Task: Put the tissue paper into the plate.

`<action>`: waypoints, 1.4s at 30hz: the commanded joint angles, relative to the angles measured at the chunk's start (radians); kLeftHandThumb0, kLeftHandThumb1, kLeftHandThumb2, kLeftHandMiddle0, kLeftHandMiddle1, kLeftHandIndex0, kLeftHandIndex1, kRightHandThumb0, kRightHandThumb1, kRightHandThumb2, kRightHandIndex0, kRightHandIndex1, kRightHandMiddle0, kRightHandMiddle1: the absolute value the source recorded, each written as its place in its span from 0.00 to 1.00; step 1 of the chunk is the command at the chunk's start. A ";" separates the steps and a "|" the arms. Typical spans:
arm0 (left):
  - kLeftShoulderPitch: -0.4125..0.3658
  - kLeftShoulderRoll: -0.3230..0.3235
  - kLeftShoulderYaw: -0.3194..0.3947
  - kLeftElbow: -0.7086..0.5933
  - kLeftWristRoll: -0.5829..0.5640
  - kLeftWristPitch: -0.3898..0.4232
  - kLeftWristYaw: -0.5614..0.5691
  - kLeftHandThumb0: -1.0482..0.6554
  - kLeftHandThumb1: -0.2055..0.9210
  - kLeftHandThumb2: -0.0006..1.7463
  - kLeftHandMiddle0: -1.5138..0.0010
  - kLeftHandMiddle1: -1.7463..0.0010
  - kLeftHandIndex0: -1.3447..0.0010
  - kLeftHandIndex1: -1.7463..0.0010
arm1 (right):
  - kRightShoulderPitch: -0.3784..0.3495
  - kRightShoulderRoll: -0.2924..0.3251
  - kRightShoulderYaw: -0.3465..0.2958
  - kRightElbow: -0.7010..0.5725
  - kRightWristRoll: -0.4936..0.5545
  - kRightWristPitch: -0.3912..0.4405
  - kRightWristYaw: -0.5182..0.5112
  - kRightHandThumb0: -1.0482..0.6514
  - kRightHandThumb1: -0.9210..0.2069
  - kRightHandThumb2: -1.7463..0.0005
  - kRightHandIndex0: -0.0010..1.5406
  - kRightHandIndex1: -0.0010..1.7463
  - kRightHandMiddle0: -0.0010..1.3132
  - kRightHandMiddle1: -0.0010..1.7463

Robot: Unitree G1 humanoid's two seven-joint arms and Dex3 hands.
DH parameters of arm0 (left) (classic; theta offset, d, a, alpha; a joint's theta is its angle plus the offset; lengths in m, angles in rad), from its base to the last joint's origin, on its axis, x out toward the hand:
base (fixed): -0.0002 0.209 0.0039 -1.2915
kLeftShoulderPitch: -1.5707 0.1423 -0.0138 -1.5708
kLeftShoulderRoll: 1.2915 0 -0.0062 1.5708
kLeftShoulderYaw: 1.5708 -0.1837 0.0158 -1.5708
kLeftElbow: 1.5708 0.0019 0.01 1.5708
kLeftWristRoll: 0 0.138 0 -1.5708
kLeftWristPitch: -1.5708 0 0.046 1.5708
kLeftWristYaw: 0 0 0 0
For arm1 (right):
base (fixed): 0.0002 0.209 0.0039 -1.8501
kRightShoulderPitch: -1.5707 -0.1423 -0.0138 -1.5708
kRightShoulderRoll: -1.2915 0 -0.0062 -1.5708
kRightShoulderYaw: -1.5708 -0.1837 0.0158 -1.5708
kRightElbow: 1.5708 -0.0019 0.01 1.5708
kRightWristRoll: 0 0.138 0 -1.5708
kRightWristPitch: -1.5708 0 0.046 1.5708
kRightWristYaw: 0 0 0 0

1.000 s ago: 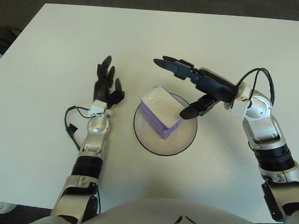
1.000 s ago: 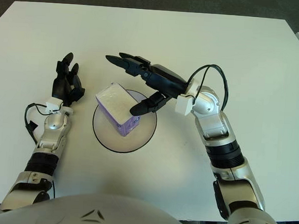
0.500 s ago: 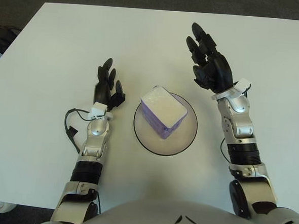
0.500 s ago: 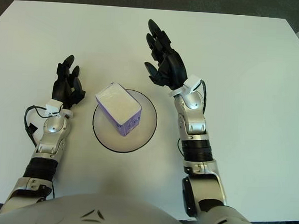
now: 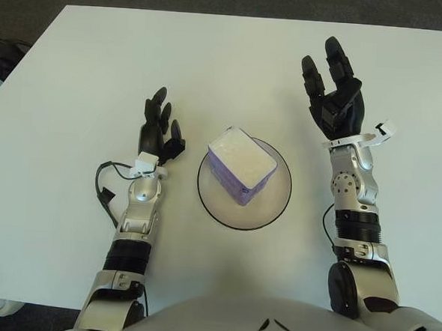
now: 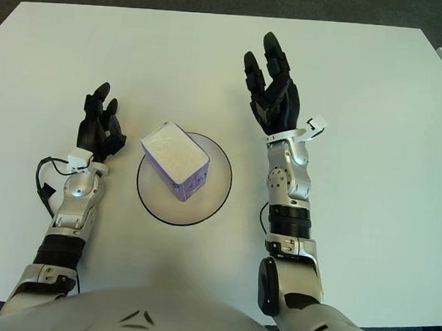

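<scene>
The tissue pack (image 5: 240, 165) is sitting in the plate (image 5: 269, 210), slightly toward its far-left side with one corner reaching about to the rim. So the job looks done to me. My right hand (image 5: 333, 97) is up off to the right of the plate, fingers spread wide and holding nothing. My left hand (image 5: 158, 130) is just left of the plate, fingers loosely open, also empty.

What could go wrong from here – mostly me. My left hand is near the plate, so a sloppy sweep inward could nudge the rim and slide the whole thing. The pack looks light, so a bump at that near-rim corner might tip it out.

Room-wise I'm fine: lots of bare table (image 5: 77, 67) behind and to both sides, and the plate is well away from every edge – pulling both arms straight back toward me looks safest.
</scene>
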 commanded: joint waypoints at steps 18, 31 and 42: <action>0.082 -0.010 -0.008 0.021 0.000 0.069 -0.019 0.21 1.00 0.51 0.78 1.00 1.00 0.70 | 0.056 0.045 -0.038 0.069 0.005 -0.002 0.041 0.00 0.00 0.35 0.03 0.01 0.02 0.01; 0.088 -0.015 -0.011 0.005 0.004 0.087 -0.018 0.21 1.00 0.51 0.76 0.99 1.00 0.71 | 0.143 0.036 -0.003 0.044 -0.079 -0.054 0.058 0.00 0.00 0.36 0.04 0.01 0.06 0.03; 0.093 -0.020 -0.013 -0.011 0.004 0.103 -0.017 0.21 1.00 0.51 0.77 1.00 1.00 0.70 | 0.197 0.031 0.016 0.072 -0.152 -0.125 0.066 0.00 0.00 0.37 0.02 0.00 0.03 0.04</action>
